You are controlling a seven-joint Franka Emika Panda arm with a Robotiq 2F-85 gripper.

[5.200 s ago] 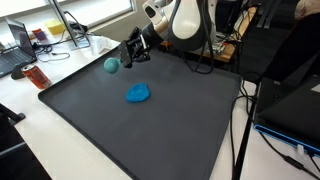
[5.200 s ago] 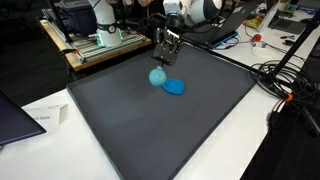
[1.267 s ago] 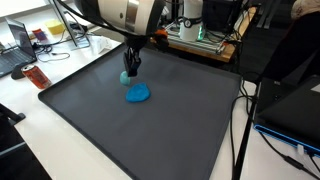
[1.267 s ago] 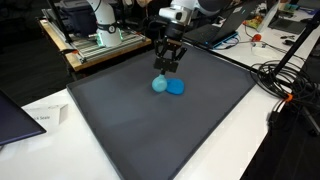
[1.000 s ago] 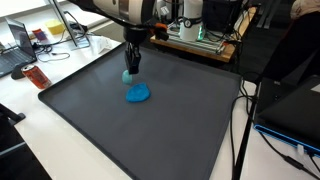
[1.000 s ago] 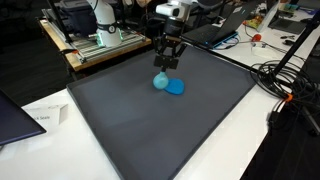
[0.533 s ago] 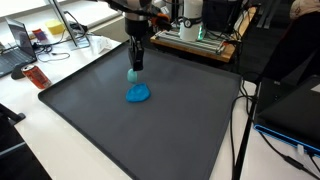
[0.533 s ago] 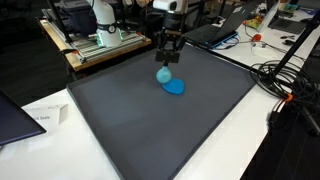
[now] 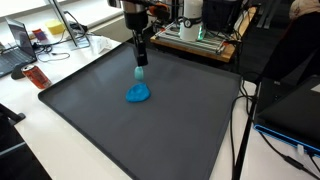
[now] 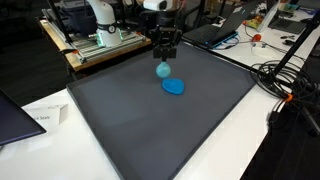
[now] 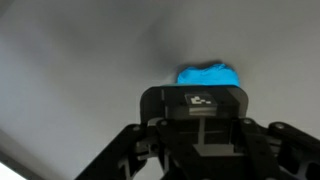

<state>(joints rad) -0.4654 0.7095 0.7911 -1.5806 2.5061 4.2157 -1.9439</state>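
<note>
1. Gripping a teal spoon-like utensil between its closed fingers, the tool [image 9: 139,67] hangs at upper centre in an exterior view. The utensil appears raised clear of the dark surface [image 9: 150,130]. A blue lump [image 9: 138,94] lies flat on the surface just below the utensil in the frame, apart from it.

2. Pointing straight down at upper centre in an exterior view, the tool [image 10: 163,61] is clamped on the teal utensil [image 10: 162,70]. The blue lump [image 10: 174,87] sits just to the lower right of the utensil, near but not touching. Bare dark surface [image 10: 150,130] fills the middle and lower frame.

3. Filling the lower centre of the wrist view is the tool's black body. The blue lump [image 11: 208,75] peeks over its top edge against a blurred grey surface. Neither the utensil nor the fingertips show here.

4. Judging from these views, the step in hand is a carry, with the utensil aloft and close to the lump. The next move calls for a firm grip, enough height to clear the lump, and a slow descent. The fingers should part only once the utensil rests on the flat surface.
</note>
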